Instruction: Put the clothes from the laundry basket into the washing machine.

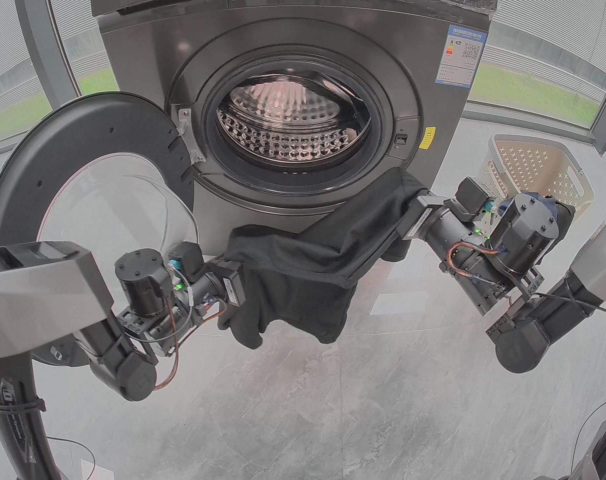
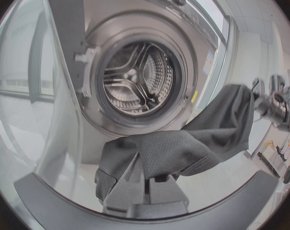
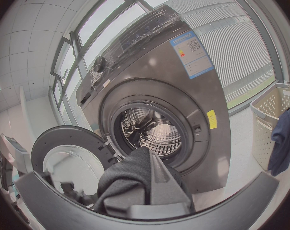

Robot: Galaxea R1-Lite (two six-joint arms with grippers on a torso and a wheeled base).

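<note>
A black mesh garment (image 1: 316, 255) hangs stretched between my two grippers, just below and in front of the washing machine's open drum (image 1: 291, 123). My left gripper (image 1: 239, 281) is shut on its lower left end; the cloth drapes over that gripper's fingers (image 2: 141, 176). My right gripper (image 1: 409, 211) is shut on the upper right end, with fabric bunched over one finger (image 3: 162, 176). The beige laundry basket (image 1: 539, 168) stands on the floor to the machine's right, with a dark blue garment (image 3: 283, 141) hanging over its rim.
The round machine door (image 1: 83, 168) is swung open to the left, close behind my left arm. The machine's front panel (image 1: 443, 121) stands between the drum and the basket. Grey marble floor (image 1: 356, 395) lies open below the garment. Windows surround the machine.
</note>
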